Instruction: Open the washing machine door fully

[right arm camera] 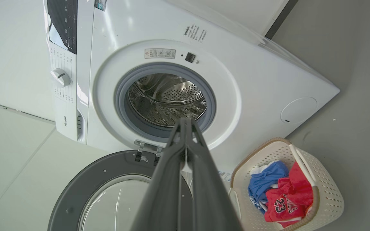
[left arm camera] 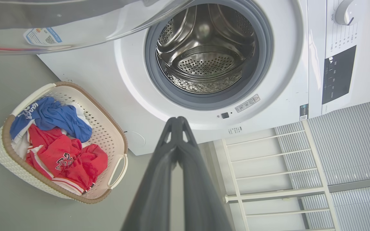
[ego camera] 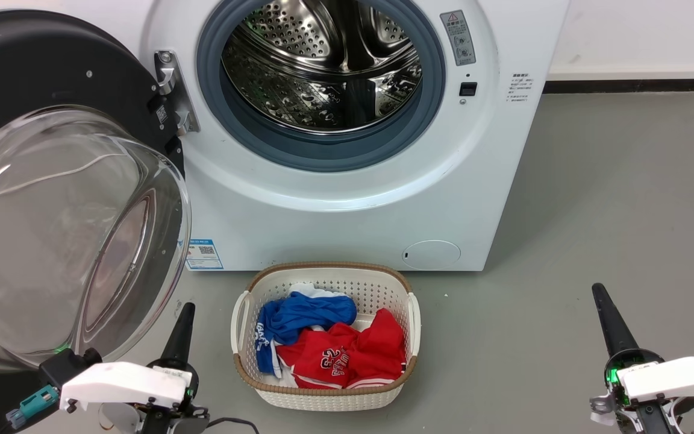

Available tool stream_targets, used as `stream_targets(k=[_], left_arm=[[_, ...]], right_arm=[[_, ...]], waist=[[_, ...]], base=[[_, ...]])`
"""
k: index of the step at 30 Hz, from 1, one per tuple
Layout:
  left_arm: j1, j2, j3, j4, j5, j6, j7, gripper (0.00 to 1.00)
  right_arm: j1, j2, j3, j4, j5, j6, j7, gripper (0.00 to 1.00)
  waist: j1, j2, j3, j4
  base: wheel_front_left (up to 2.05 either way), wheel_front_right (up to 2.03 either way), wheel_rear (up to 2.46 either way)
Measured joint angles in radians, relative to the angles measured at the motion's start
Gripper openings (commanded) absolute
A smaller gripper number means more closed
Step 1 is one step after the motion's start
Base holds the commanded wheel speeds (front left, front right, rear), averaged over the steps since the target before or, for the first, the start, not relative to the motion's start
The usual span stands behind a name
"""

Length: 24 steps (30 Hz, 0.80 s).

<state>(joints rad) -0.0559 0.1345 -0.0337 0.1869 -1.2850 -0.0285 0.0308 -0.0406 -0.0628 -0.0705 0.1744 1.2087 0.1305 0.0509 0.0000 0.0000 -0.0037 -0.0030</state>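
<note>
Status: the washing machine door (ego camera: pixel 64 199) hangs swung out on its left-side hinge (ego camera: pixel 172 90), glass bowl bulging toward my head camera, well clear of the drum opening (ego camera: pixel 321 66). My left gripper (left arm camera: pixel 178 123) sits low near the door's bottom edge, fingers pressed together on nothing. My right gripper (right arm camera: pixel 185 123) sits at the far right, fingers likewise pressed together, empty. Laundry basket (ego camera: pixel 329 266) of red and blue clothes (ego camera: pixel 347 355) stands on the floor (ego camera: pixel 594 211) before the white machine (ego camera: pixel 347 211).
</note>
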Motion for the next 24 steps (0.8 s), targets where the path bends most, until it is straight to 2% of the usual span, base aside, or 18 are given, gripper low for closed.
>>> stream_targets(k=[24], left_arm=[[-0.025,-0.036,0.066,0.030,-0.180,-0.051,0.033,0.00]], right_arm=[[-0.032,0.000,-0.013,0.036,0.215,0.000,0.023,0.00]], waist=[[0.0000,0.0000,0.003,0.001]], base=[[0.00,0.00,0.00]])
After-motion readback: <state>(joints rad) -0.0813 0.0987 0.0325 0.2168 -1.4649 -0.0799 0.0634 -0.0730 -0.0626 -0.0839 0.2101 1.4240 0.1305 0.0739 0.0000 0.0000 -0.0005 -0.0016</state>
